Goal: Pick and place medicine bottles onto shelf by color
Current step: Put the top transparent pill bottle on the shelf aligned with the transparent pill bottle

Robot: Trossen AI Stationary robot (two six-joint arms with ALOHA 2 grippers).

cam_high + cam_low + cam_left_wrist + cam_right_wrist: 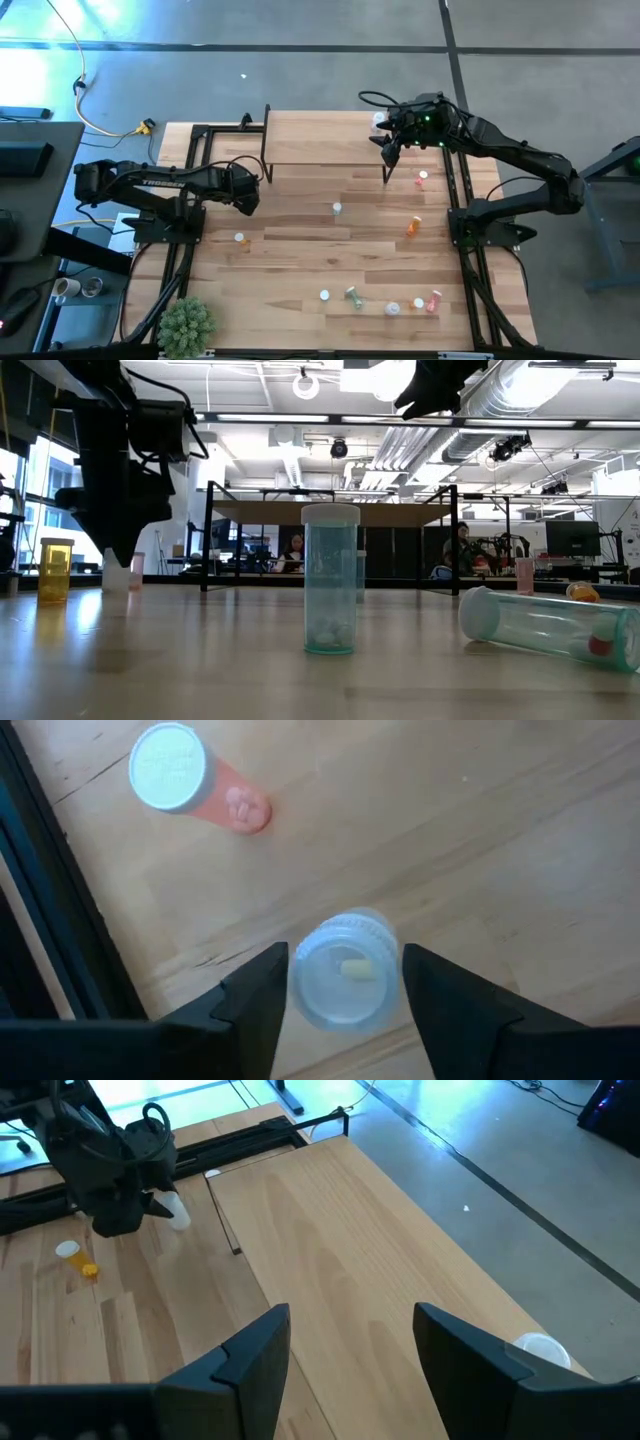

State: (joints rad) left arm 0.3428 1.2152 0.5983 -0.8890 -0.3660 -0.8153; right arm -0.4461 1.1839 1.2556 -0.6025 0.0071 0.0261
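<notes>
Medicine bottles mostly still lie scattered across the tabletop [300, 250]; one white cap [540, 1348] shows on the shelf [330, 1260]. My left claw [345, 995] brackets a clear bottle [345, 970], not visibly gripping; my right claw [350, 1342] hovers wide over the shelf.

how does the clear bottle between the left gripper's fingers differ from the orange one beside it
The clear bottle has a see-through body with a pale pill showing inside; the orange bottle has a tinted orange body. The clear bottle sits between the fingers of the left gripper, while the orange bottle stands free on the table, apart from the gripper. The orange bottle's cap is solid white; the clear bottle's top looks translucent. Both are small, round and capped.
</notes>
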